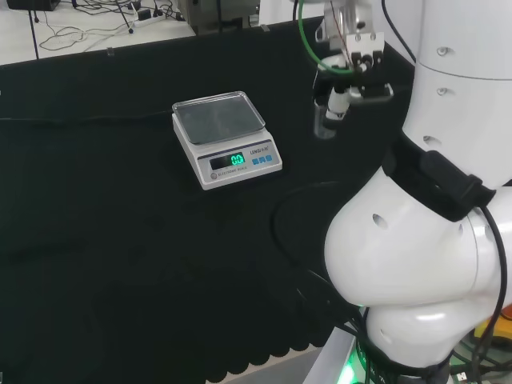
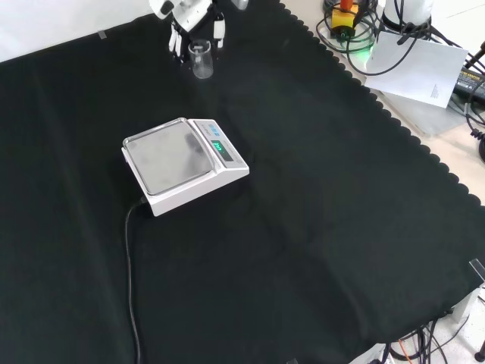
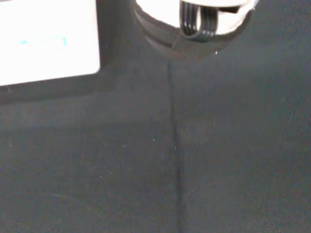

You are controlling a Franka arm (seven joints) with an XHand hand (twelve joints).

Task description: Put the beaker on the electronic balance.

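Observation:
The clear glass beaker (image 1: pixel 324 126) is to the right of the balance in the head view, just under the hand (image 1: pixel 350 66). Black and white fingers (image 2: pixel 176 44) curl round the beaker (image 2: pixel 201 60) from both sides, at the far end of the cloth in the front view. I cannot tell whether it rests on the cloth or hangs just above it. The white electronic balance (image 1: pixel 226 138) has a bare steel pan (image 2: pixel 167 155) and a lit green display. The balance's white body (image 3: pixel 48 41) is close to the hand (image 3: pixel 194 17) in the wrist view.
A black power cable (image 2: pixel 130 265) runs from the balance toward the near edge in the front view. The arm's white links (image 1: pixel 416 264) stand at the right of the head view, with a black cable loop (image 1: pixel 280 232) on the cloth beside them. Papers and cables (image 2: pixel 417 61) lie beyond the scalloped cloth edge.

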